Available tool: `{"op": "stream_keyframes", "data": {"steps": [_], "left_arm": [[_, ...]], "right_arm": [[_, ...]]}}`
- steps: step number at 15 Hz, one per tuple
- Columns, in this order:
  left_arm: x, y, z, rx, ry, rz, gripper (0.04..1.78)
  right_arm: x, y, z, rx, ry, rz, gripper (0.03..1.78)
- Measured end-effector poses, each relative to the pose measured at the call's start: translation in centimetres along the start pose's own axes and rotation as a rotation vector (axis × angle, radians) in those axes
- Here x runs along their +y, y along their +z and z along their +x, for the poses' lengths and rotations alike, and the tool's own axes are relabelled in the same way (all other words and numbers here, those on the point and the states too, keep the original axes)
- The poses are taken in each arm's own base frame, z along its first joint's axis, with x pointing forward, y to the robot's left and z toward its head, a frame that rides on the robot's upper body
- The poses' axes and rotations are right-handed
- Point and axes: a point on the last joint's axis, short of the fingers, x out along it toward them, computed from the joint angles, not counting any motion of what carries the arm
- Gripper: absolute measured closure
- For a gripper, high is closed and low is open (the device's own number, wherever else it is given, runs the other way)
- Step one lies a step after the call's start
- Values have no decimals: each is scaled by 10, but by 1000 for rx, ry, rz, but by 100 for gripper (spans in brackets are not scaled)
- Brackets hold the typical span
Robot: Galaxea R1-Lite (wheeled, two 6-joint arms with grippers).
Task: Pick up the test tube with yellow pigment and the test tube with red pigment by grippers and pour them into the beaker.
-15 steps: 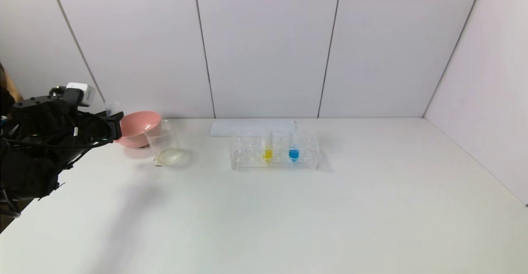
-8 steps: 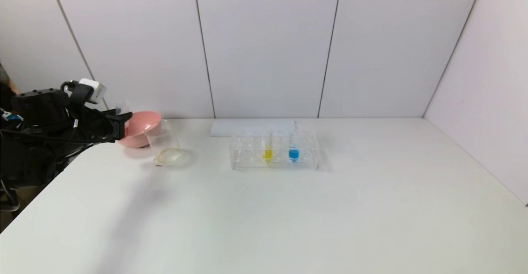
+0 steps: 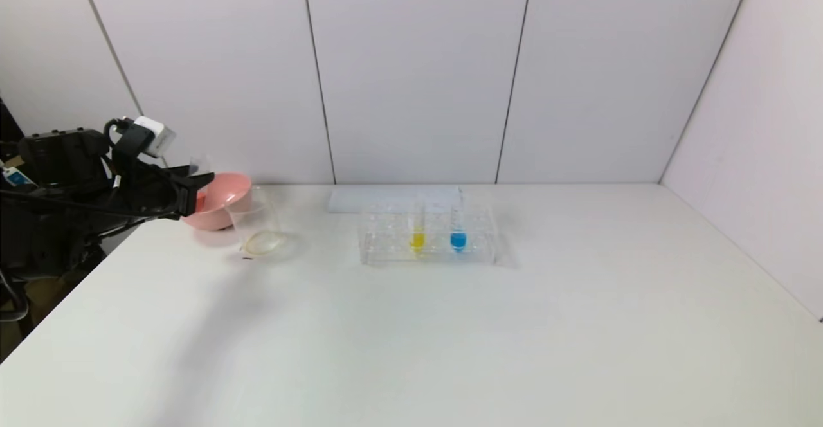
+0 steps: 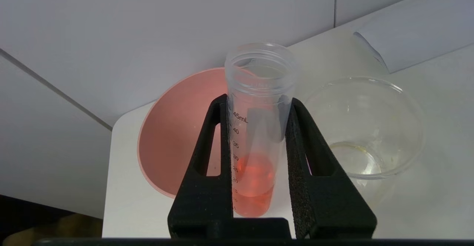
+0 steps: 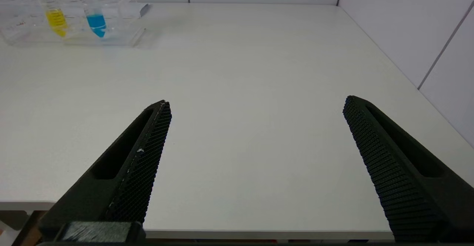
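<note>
Over the last second the left gripper [image 3: 193,197] has moved level toward the pink bowl [image 3: 225,199] and the beaker [image 3: 256,227], so the red tube is being brought to the pouring place. I judge that the carrying step is almost finished and the tilt over the beaker comes next.

The left arm reaches in from the worktop's [image 3: 411,337] left edge, its gripper in the air just beside the bowl. In the left wrist view the jaws are closed on the test tube with red pigment [image 4: 255,146], gripping the middle of its wall. The tube is close to upright, mouth up, red liquid low in the tip. The beaker seems nearly empty, with only a pale ring at the bottom.

Further right, the test tube with yellow pigment [image 3: 418,237] stands in the clear rack [image 3: 386,247], beside the blue tube [image 3: 458,239].

The right gripper [image 5: 255,138] hangs over the near right side of the worktop, jaws wide open and holding nothing.
</note>
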Motion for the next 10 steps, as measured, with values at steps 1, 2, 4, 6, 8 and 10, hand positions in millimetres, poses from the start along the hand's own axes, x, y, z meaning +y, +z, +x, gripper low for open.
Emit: {"op": "stream_keyframes", "data": {"steps": [1,2,4,6,8,10], "left_arm": [[0,1,-1,14,-14,8,138],[-1,3,-2,30,-31,14,138],[0,7,-4,57,-59,45,138],[1,10,-4,66,-71,69,138],[1,13,-6,81,-95,90,138],[2,17,-8,96,-118,117,138]], "right_arm": [[0,0,0,0,1,0,11],[0,0,0,0,1,0,11],[0,0,0,0,0,0,11],[0,0,0,0,0,0,11],[0,0,0,0,1,0,11],[0,0,0,0,0,0,11]]}}
